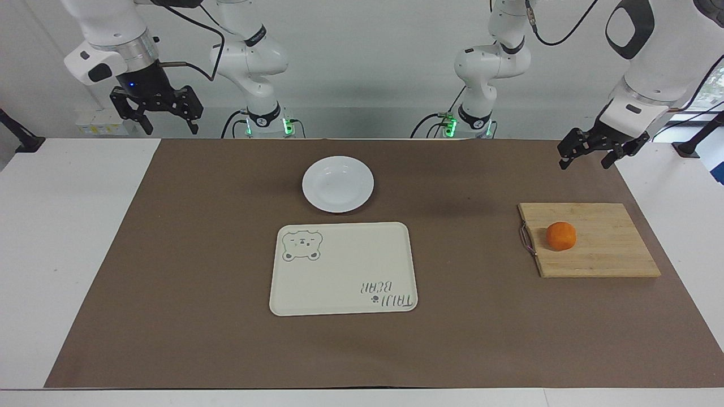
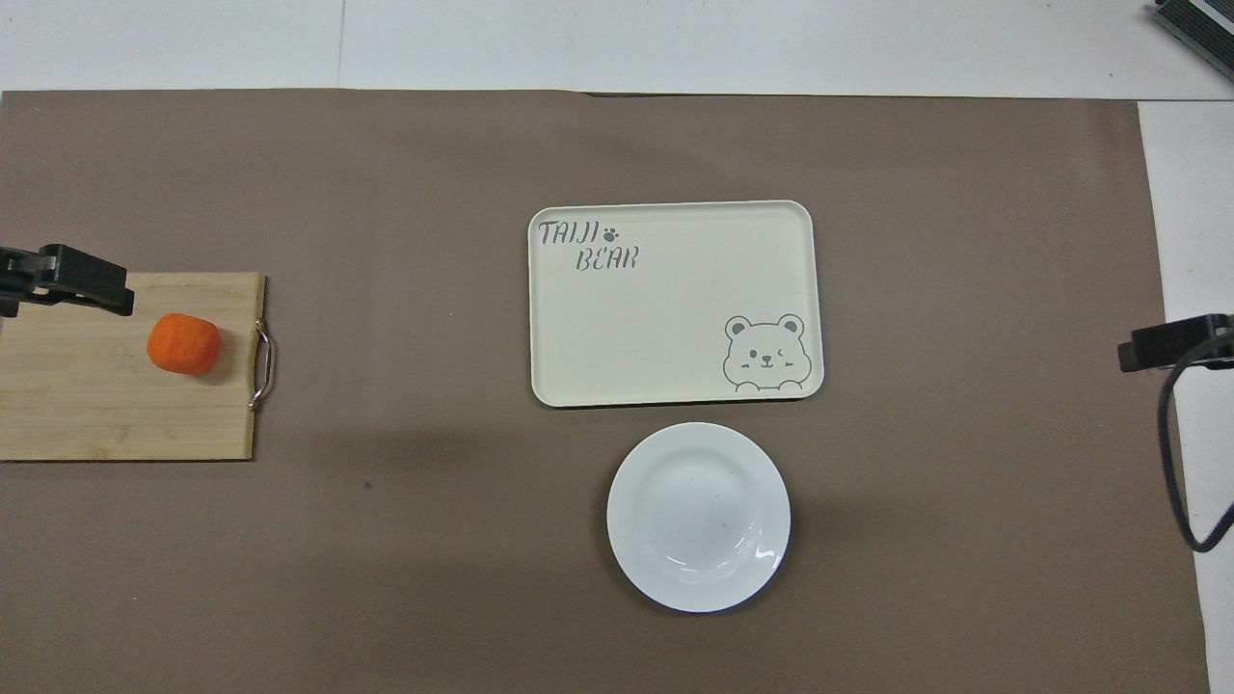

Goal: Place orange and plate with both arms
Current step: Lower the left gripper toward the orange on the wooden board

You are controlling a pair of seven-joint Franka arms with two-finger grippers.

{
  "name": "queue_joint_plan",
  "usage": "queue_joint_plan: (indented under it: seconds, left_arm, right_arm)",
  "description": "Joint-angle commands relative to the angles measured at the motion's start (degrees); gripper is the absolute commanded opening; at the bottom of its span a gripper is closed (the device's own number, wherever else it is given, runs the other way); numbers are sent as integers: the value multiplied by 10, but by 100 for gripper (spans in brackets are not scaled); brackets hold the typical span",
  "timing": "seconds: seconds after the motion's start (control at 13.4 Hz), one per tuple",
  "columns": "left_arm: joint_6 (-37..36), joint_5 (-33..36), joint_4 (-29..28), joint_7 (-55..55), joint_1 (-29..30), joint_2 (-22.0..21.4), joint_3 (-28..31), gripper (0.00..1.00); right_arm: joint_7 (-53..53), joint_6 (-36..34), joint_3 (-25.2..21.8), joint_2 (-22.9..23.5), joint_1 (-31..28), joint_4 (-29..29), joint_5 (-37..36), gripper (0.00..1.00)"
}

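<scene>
One brown mat [image 1: 226, 339] covers the table's middle. One cream tray [image 1: 343, 268] lies at frame centre, one wooden board [image 1: 605, 249] at the facing view's right. One plate [image 1: 337, 184] sits just above the tray, bare mat around it. One orange [image 1: 561, 236] rests on the board. Two grippers hang spread and empty: left gripper [image 1: 603, 149] upper right, right gripper [image 1: 156, 108] upper left.
</scene>
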Motion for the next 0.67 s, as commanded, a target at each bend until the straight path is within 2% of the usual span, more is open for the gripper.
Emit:
queue_joint_plan:
  seconds: [0.0,0.6]
  left_arm:
    - [-11,3,-1,-9,-7,-5,3,100]
    - [-4,2,-13,-9,-6,-10,1,100]
  right_arm:
    - [-7,3,-3,-10,4,-10,-4,100]
    - [-7,3,-3,-10,4,-10,-4,100]
